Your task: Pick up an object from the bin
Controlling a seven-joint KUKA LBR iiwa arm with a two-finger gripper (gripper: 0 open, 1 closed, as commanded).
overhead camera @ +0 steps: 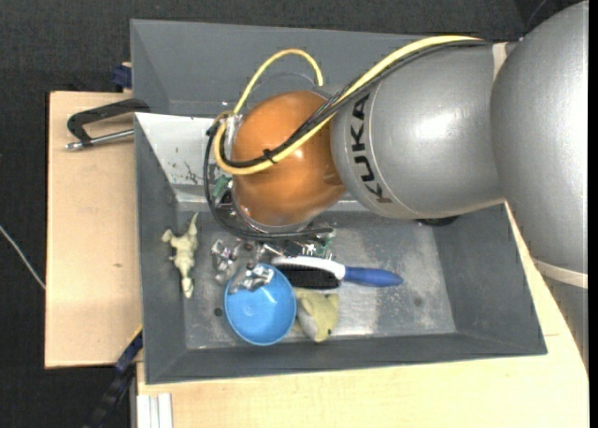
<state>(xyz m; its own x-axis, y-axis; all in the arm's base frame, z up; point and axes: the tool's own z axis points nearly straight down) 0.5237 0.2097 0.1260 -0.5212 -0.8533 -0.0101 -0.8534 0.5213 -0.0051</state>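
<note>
My gripper shows as shiny metal parts just below the orange cover, low over the bin's front left area. Right under it lies a blue round bowl, with the metal parts reaching its upper rim. A brush with black bristles and a blue handle lies just to the right of the gripper, pointing right. A pale yellow lump rests against the bowl's right side. A cream toy animal lies to the gripper's left, near the bin's left wall.
The arm and its orange cover with yellow cables hang over the bin's middle and back, hiding the floor there. The bin's right floor is bare grey metal. Sloped walls close in on all sides.
</note>
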